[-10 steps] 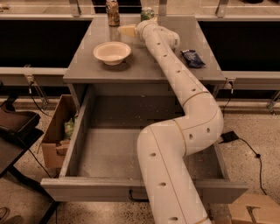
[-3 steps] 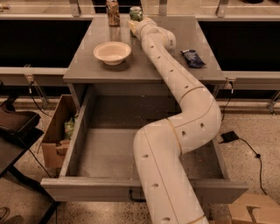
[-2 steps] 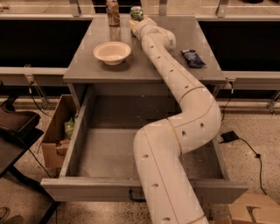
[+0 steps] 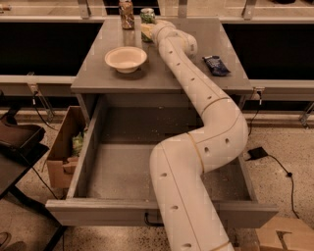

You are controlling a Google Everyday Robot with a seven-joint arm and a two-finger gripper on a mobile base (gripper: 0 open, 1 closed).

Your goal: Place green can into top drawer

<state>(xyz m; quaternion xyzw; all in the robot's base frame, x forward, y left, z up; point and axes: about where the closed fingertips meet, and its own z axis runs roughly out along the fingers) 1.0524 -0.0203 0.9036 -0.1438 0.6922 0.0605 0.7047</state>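
The green can (image 4: 147, 14) stands upright at the back edge of the grey cabinet top, just right of a brown-orange can (image 4: 126, 13). My gripper (image 4: 146, 30) is at the end of the white arm, reaching across the top, and sits right in front of the green can, closed around its middle. The top drawer (image 4: 122, 169) is pulled wide open below, its speckled floor bare; its front panel (image 4: 98, 212) carries a small dark handle. My arm crosses over the drawer's right half.
A white bowl (image 4: 125, 59) sits on the cabinet top at the left, a blue packet (image 4: 216, 65) at the right. A cardboard box (image 4: 64, 152) stands on the floor left of the drawer, another box (image 4: 284, 236) at the bottom right. A black chair (image 4: 14, 142) is far left.
The gripper still points left beyond the bowl's far side, and has closed on the green can. Over the last second it has hardly moved.
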